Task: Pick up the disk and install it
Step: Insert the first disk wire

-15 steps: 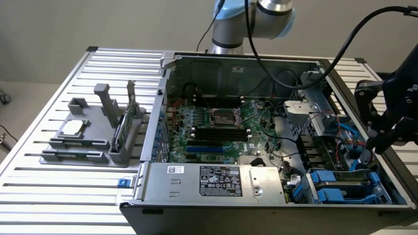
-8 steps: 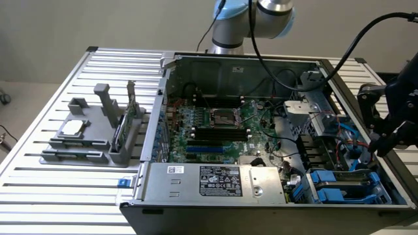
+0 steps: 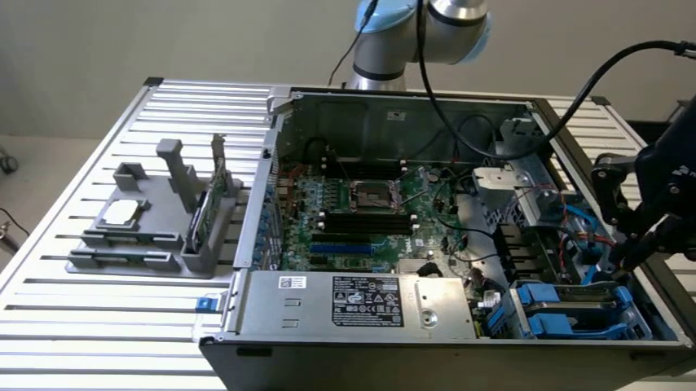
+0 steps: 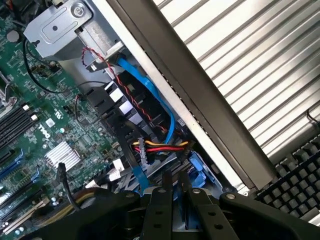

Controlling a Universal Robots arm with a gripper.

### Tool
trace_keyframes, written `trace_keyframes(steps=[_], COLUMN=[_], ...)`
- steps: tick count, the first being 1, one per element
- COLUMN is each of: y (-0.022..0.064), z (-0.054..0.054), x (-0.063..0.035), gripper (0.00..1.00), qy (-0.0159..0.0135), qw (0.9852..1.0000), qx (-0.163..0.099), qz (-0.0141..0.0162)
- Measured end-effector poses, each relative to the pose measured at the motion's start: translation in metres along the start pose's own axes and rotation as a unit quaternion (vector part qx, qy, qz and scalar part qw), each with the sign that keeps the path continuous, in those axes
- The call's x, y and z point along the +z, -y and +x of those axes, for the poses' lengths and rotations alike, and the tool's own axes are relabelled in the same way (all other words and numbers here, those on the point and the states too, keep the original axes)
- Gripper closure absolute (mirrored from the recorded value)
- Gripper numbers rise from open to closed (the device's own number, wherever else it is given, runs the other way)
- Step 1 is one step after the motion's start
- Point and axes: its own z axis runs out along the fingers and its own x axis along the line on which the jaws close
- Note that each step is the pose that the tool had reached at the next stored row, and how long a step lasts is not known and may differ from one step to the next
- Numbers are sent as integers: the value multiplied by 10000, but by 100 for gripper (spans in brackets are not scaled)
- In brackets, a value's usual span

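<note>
The disk (image 3: 571,314) sits low in the drive bay at the open computer case's (image 3: 381,98) corner, on the exterior view's right. Its blue carrier frames a grey face. My gripper (image 3: 624,262) reaches down onto its upper edge. In the wrist view the two dark fingers (image 4: 162,200) stand close together with only a narrow slit between them. Blue carrier plastic (image 4: 197,170) shows just beyond their tips. The part of the disk under the fingers is hidden.
A blue data cable (image 4: 150,95) and red-yellow power wires (image 4: 160,146) run beside the bay. The motherboard (image 3: 359,212) and power supply (image 3: 359,301) fill the case. A grey fixture (image 3: 152,236) holds a silver chip (image 3: 120,213) and a green memory stick (image 3: 201,216). A keyboard (image 4: 295,180) lies outside the case.
</note>
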Motion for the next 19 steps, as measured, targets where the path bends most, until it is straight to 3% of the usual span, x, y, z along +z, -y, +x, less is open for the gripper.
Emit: trace_keyframes(steps=[4, 5, 19], y=[-16, -20, -32], z=[-22, -27, -48], x=[68, 81, 207], gripper=[79, 73, 73], qy=[1, 2, 14], qw=[10000, 10000, 9982], qx=[64, 84, 594], qz=[3, 4, 27])
